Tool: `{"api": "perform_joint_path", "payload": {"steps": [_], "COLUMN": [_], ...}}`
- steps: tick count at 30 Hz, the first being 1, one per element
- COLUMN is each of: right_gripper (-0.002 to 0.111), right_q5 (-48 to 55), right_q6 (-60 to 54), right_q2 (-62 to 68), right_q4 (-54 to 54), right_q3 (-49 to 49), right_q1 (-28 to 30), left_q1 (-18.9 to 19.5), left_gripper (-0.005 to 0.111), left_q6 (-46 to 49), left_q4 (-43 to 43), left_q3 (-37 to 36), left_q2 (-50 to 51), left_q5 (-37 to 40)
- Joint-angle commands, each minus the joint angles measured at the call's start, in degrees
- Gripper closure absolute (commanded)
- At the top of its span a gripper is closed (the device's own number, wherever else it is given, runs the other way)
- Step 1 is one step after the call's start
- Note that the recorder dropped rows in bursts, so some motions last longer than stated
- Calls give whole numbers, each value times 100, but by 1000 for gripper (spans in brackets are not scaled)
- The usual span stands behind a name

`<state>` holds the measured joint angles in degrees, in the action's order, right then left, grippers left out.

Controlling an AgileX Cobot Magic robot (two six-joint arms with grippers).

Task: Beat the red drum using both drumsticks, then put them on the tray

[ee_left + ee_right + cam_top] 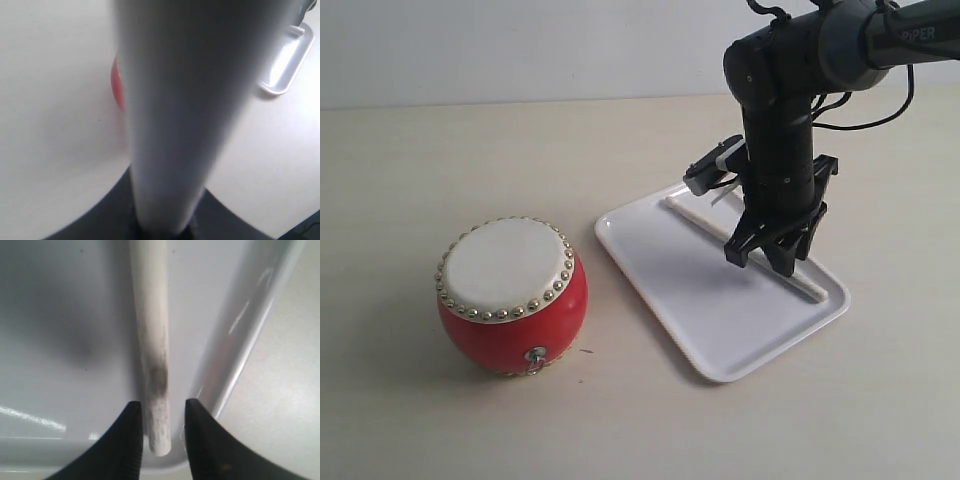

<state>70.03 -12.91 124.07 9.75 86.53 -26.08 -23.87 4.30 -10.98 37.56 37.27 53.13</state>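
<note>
The red drum [510,300] stands upright on the table, left of the white tray [720,320]. One drumstick [695,215] lies in the tray along its far rim. My right gripper [762,260] hangs straight down over that stick's near end. In the right wrist view its fingers [161,410] stand open on either side of the drumstick [150,340], with a gap showing. The left arm is outside the exterior view. In the left wrist view my left gripper [165,232] is shut on the other drumstick [185,100], which looms blurred and hides most of the drum [117,90].
The pale tabletop [410,150] spreads around the drum and tray. In the left wrist view a corner of the tray [285,65] shows beyond the held stick. The right arm's black links [780,90] rise over the tray's far side.
</note>
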Motion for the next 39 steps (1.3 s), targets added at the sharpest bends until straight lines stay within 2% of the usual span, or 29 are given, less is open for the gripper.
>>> {"api": "perform_joint_path", "payload": {"steps": [1, 6, 10, 13, 17, 20, 22, 25, 28, 33, 39], "right_gripper": [77, 78, 78, 78, 77, 77, 74, 62, 53, 53, 50], "right_q5": [-7, -7, -832, -1373, -1725, -1652, -1246, -617, -571, -680, -1395], "right_q6": [112, 269, -127, -1106, -2776, -4087, -4797, -5505, -5800, -6268, -6399], "right_q2": [-32, -647, -1592, -2288, -3052, -3352, -3377, -3329, -3329, -3329, -3329], "right_q4": [-4, -679, -1821, -3206, -5463, -7054, -7856, -8393, -8680, -8919, -8951], "right_q3": [17, -40, -540, -1130, -1975, -2435, -2575, -2615, -2615, -2615, -2615], "right_q1": [23, 23, 23, 23, 11, 11, 11, 11, -16, -503, -1119], "left_q1": [-8, -8, -8, -8, -8, -8, -8, -8, -8, -8, -8], "left_gripper": [107, 107, 107, 107, 107, 107, 107, 107, 107, 107, 107], "left_q6": [-52, -52, 219, 696, 2048, 3411, 3938, 4396, 4646, 5209, 5779], "left_q4": [-31, -674, -1418, -2182, -3720, -4765, -5191, -5379, -5459, -5616, -5867], "left_q3": [-16, -16, -28, -163, -529, -705, -759, -836, -894, -894, -894], "left_q2": [7, 19, 232, 442, 819, 1085, 1279, 1570, 1874, 2149, 2149], "left_q5": [-191, -272, -299, -482, -869, -804, -722, -722, -745, -724, -724]}}
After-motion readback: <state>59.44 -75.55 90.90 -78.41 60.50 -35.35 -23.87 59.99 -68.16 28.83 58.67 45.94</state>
